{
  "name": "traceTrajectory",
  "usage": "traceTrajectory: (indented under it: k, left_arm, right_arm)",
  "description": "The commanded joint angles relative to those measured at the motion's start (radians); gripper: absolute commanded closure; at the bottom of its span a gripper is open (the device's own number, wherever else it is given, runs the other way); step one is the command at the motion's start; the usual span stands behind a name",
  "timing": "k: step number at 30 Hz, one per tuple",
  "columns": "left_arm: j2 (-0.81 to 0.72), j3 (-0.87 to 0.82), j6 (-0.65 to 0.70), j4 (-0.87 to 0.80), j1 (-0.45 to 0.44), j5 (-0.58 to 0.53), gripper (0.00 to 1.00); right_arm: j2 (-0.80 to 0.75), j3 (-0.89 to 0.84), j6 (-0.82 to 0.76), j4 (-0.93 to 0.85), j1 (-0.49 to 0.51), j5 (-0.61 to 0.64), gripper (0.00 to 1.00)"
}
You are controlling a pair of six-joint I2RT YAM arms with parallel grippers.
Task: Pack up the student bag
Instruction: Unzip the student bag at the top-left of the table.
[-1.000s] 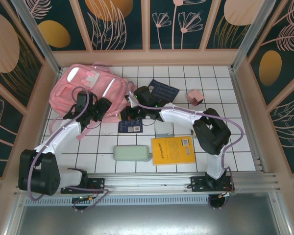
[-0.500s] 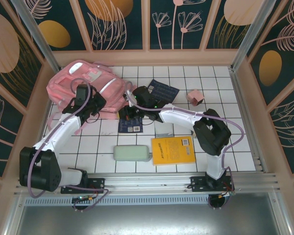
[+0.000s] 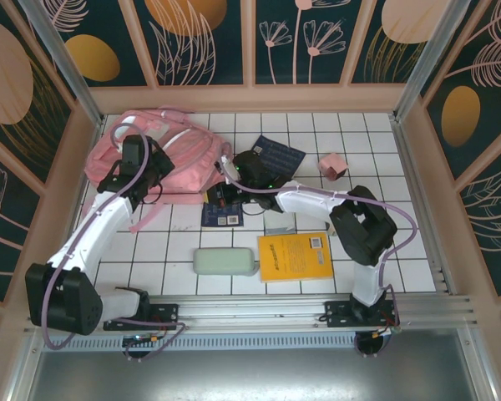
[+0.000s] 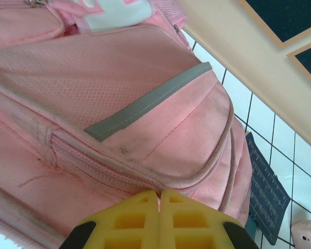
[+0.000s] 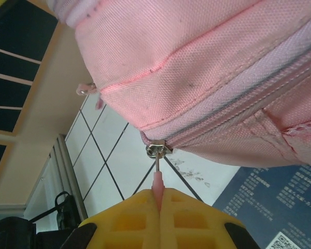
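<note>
Pink backpack (image 3: 192, 154) lies at the far-left corner of the tiled table (image 3: 417, 209). Grey reflective stripe (image 4: 145, 104) crosses its front pocket, and dark scuffs are noted. Left gripper (image 4: 159, 194) is clenched at the pocket seam. Right gripper (image 5: 159, 193) pinches the pink zipper pull (image 5: 158, 182).

Robot test cell, lab-like: white tiled counter (image 3: 376, 242) boxed in by wood-framed floral panels (image 3: 209, 42) and aluminium posts (image 3: 60, 58); left arm (image 3: 96, 230), right arm (image 3: 363, 232) bolted to aluminium rail (image 3: 259, 307) at near edge.
</note>
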Motion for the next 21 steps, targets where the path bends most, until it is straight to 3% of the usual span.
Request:
traceTrajectory:
  k: [1,5,8,11,17,21]
  left_arm:
    - [-0.033,-0.002,0.036,0.082,0.048,-0.144,1.00]
    - [-0.031,0.013,0.039,0.076,0.061,-0.127,1.00]
    - [-0.033,0.009,0.044,0.077,0.061,-0.120,1.00]
    - [-0.015,0.003,0.058,0.091,0.061,-0.014,1.00]
    - [-0.064,-0.147,-0.130,0.082,0.059,0.250,0.56]
    - [-0.149,-0.295,-0.279,0.120,0.059,0.361,0.44]
  right_arm:
    - [-0.022,-0.026,0.014,-0.075,-0.016,-0.037,1.00]
    - [-0.043,-0.050,0.013,-0.085,-0.039,0.011,1.00]
    - [-0.059,-0.070,0.040,-0.048,-0.070,-0.023,1.00]
    - [-0.051,-0.048,0.045,-0.046,-0.067,-0.054,1.00]
    - [-0.040,0.007,0.059,-0.053,-0.045,-0.072,1.00]
    - [-0.037,0.032,0.058,-0.059,-0.039,-0.076,1.00]
